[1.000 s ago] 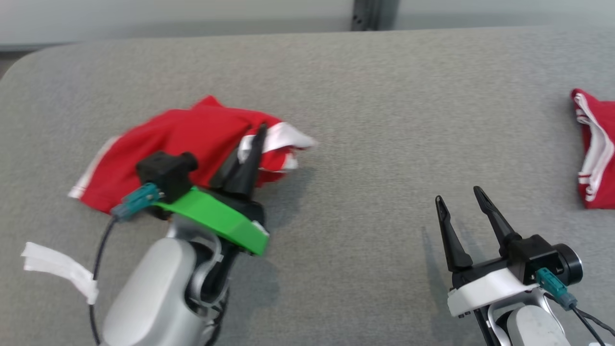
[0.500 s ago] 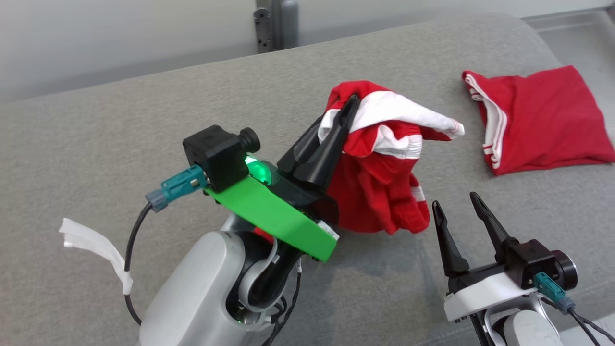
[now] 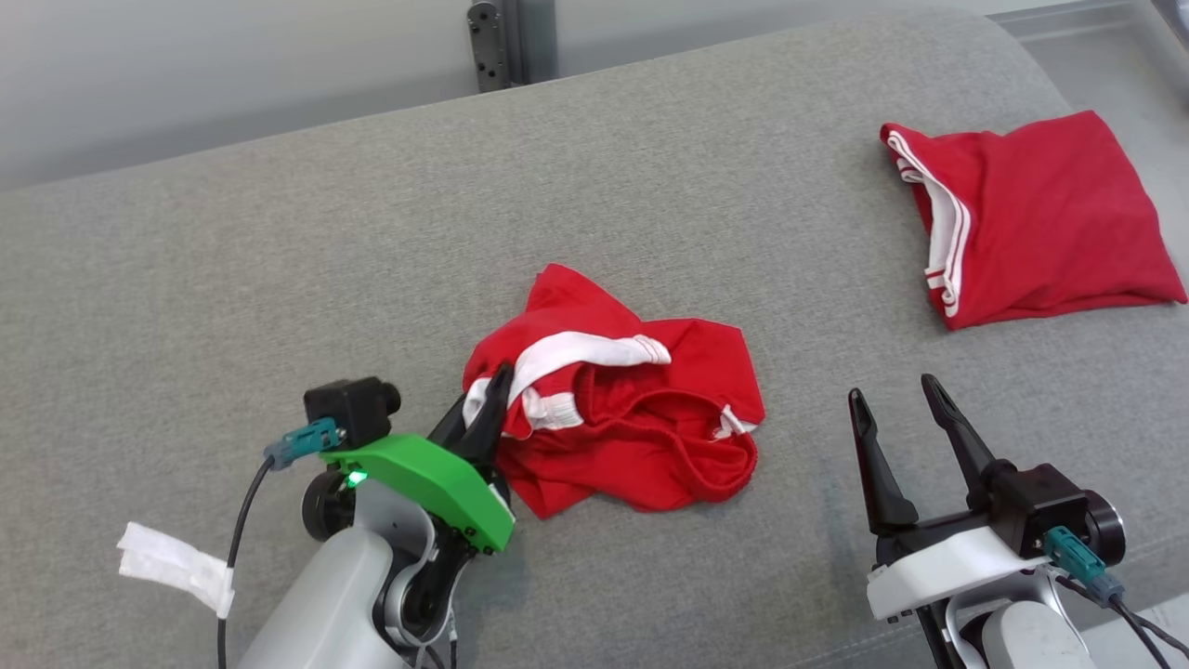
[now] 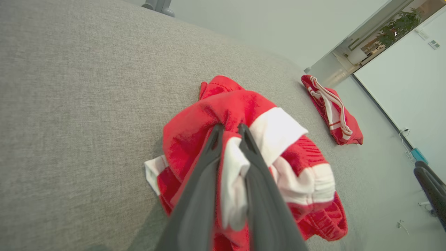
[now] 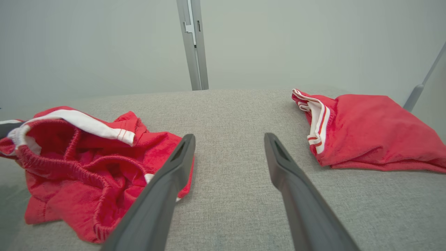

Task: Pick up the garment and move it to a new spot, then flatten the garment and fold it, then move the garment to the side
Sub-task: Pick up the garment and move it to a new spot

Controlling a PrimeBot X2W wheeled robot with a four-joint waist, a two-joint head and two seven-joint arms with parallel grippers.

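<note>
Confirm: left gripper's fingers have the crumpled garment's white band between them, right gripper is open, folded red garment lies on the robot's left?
No: the folded red garment lies on the robot's right, past the right gripper; the head view shows it. Rest stands.

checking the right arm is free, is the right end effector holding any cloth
No, the right end effector stands open over the bare grey surface, the crumpled garment beside it.

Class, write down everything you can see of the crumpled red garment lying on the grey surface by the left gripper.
The crumpled red garment looks like soft knit cloth, perhaps shorts, with white bands and a gathered elastic waistband. It lies bunched, not flat, on the grey padded surface. The left gripper has its fingers closed on a white fold at the garment's left edge.
</note>
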